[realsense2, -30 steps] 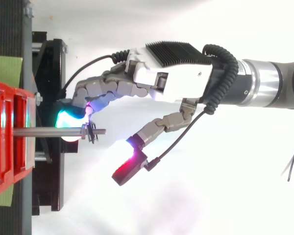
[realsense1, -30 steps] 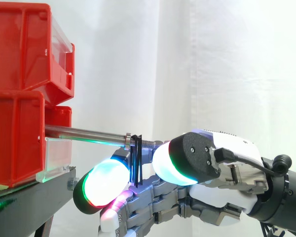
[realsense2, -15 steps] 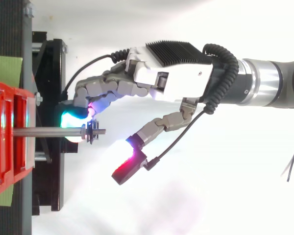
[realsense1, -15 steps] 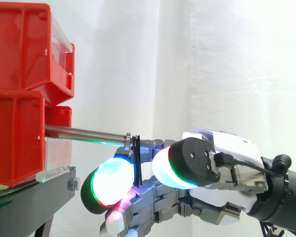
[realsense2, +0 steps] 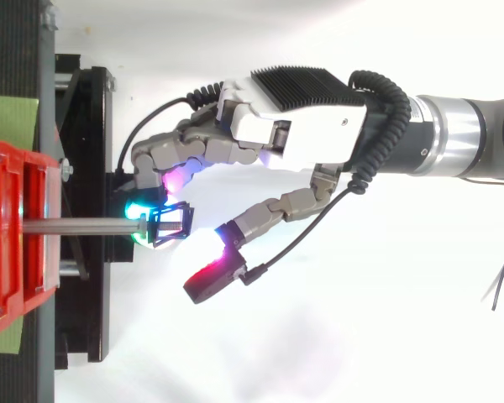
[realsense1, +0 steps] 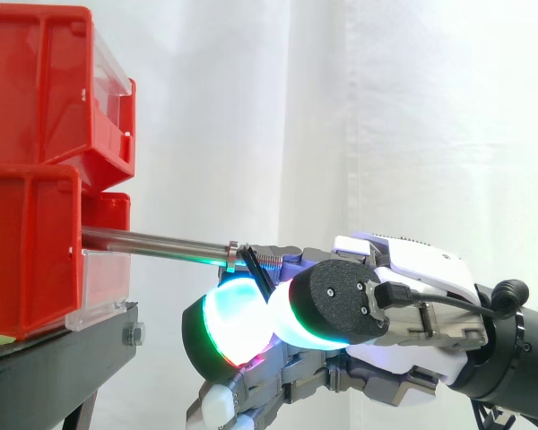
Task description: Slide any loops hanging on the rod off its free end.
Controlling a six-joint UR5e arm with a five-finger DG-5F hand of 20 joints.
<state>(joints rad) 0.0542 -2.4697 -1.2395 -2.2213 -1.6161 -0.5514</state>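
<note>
A metal rod (realsense1: pixel 161 242) sticks out level from the red bins (realsense1: pixel 36 161) toward the right, and its threaded free end is near my hand (realsense1: pixel 403 269). A thin black loop (realsense1: pixel 251 266) hangs tilted on the rod just before that end. From above the loop (realsense2: pixel 164 235) looks stretched out along the rod (realsense2: pixel 84 225) to its tip. My hand (realsense2: pixel 311 134) reaches in from the right with fingers curled under the rod. One green-glowing fingertip pad (realsense1: pixel 238 318) is hooked against the loop's lower part. The thumb pad (realsense2: pixel 210 281) stays apart, beside the rod's end.
The red bins (realsense2: pixel 8 235) rest on a black stand (realsense1: pixel 54 358) at the left. A white curtain hangs behind. A green patch (realsense2: pixel 8 122) lies on the stand's top, seen from above.
The curled finger has drawn back to the right, dragging the loop's lower part with it. The loop went from hanging straight to tilted and spread toward the rod's tip.
</note>
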